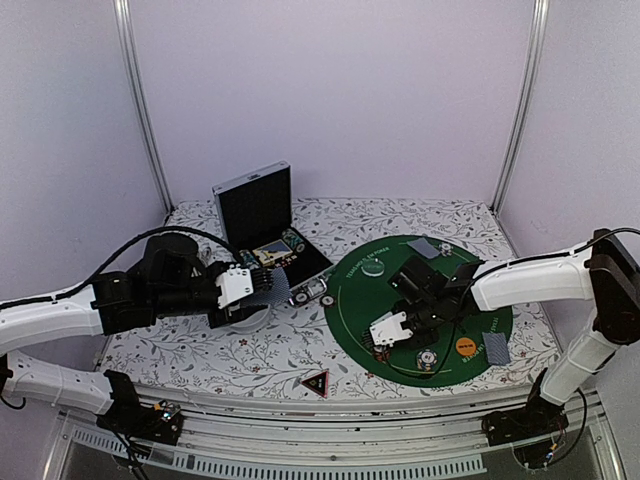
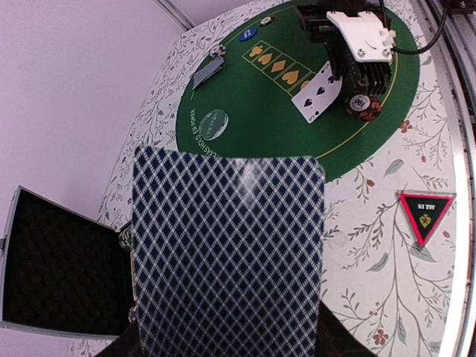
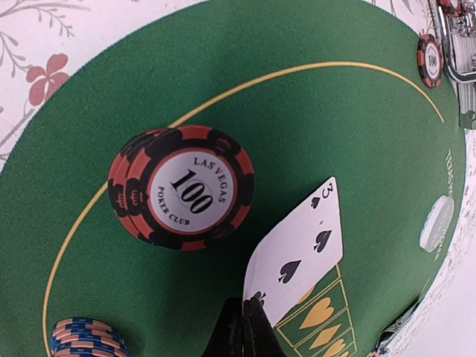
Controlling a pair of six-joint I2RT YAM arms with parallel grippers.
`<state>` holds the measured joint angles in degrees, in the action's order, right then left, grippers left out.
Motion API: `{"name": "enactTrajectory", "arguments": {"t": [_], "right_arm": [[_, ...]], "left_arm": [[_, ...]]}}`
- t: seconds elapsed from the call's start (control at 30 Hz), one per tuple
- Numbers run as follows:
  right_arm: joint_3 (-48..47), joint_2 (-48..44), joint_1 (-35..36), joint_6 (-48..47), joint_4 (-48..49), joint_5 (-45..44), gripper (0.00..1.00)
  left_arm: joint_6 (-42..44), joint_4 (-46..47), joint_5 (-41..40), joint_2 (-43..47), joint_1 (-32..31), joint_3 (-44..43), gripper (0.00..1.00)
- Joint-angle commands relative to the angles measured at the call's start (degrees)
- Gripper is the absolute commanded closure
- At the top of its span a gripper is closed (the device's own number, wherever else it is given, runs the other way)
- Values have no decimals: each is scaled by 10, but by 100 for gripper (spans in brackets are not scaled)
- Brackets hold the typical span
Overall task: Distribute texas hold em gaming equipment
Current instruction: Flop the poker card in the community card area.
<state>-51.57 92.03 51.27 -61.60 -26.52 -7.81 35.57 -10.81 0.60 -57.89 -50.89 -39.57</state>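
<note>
My left gripper [image 1: 258, 284] hovers over the table's left side, holding blue diamond-backed playing cards [image 2: 227, 253] that fill the left wrist view and hide its fingers. My right gripper [image 3: 249, 318] is over the round green mat [image 1: 350, 300], shut on one corner of a face-up three of spades [image 3: 305, 249]. The card slants above the mat's printed suit boxes. A black and red 100 chip stack [image 3: 186, 190] lies just in front of it, and a blue and orange chip stack [image 3: 85, 338] sits nearer the mat's edge. The black red-edged triangle [image 1: 316, 383] lies on the tablecloth in front of the mat.
An open black case [image 1: 255, 210] stands at the back left. On the mat lie a white disc [image 1: 373, 267], an orange disc [image 1: 466, 347], and face-down cards at the far side [image 1: 422, 247] and at the right [image 1: 495, 347]. A white bowl [image 1: 245, 318] sits under the left gripper.
</note>
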Motion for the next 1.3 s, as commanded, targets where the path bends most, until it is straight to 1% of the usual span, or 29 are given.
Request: {"name": "enactTrajectory", "arguments": {"t": [0.0, 0.27, 0.43, 0.47, 0.57, 0.6, 0.77, 0.87, 1.0, 1.03, 1.07, 1.1, 1.13, 1.2, 1.23, 1.27], "right_arm": [[-2, -4, 5, -16, 15, 11, 97], [1, 5, 5, -26, 16, 7, 97], [12, -7, 4, -29, 15, 11, 92], [15, -10, 5, -32, 15, 11, 89], [21, -18, 8, -33, 16, 2, 75], [22, -22, 9, -31, 15, 0, 71], [10, -41, 18, -17, 5, -13, 46], [-13, -70, 19, 8, 14, -3, 40], [-27, -136, 17, 42, 107, -21, 30], [-30, -153, 17, 61, 133, -18, 25], [-36, -169, 16, 78, 165, -10, 14], [-47, -182, 16, 111, 195, 5, 2], [-63, -191, 12, 144, 213, 32, 1], [-100, -196, -6, 288, 238, 126, 1], [-116, -192, -13, 340, 251, 179, 1], [-127, -183, -16, 414, 267, 210, 1]], "left_arm": [[3, 8, -1, 0, -1, 4, 47], [4, 9, -2, -3, -2, 5, 47], [4, 8, -1, -4, -1, 4, 47], [4, 9, -1, -4, -1, 3, 47], [4, 7, 0, -5, -1, 3, 47], [4, 7, 0, -5, -1, 3, 47], [4, 6, 1, -5, -1, 3, 47], [4, 6, 2, -4, -1, 3, 47], [4, 6, 2, -3, -1, 3, 47], [4, 6, 3, -3, -1, 3, 47], [4, 6, 4, -3, -2, 3, 47], [3, 6, 5, -2, -1, 2, 47], [4, 6, 5, -2, -1, 2, 47], [4, 6, 7, -2, -1, 2, 47], [4, 6, 6, -2, -1, 1, 47], [4, 6, 4, -1, -1, 1, 47]]}}
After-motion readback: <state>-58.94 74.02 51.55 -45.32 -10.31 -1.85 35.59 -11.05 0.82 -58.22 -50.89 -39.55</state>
